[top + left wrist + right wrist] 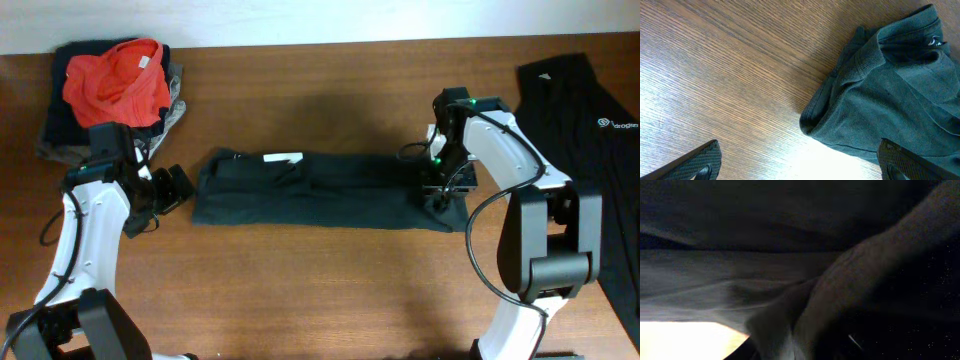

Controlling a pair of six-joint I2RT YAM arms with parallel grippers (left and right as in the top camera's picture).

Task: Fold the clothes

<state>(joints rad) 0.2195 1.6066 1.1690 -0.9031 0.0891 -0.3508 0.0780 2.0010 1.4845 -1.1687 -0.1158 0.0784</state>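
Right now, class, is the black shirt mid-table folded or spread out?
Folded. The black shirt lies as a long narrow band, layers doubled, white neck label at its far edge.

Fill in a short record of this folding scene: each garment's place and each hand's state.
centre shirt: black, folded into a long strip on the table
left hand: open, empty, by the strip's left end
right hand: on the strip's right end, grip unclear
right shirt: black, lying at the right edge
pile: far left, red garment on top

Overhead evenly lit, sharp; right wrist dark, blurred.
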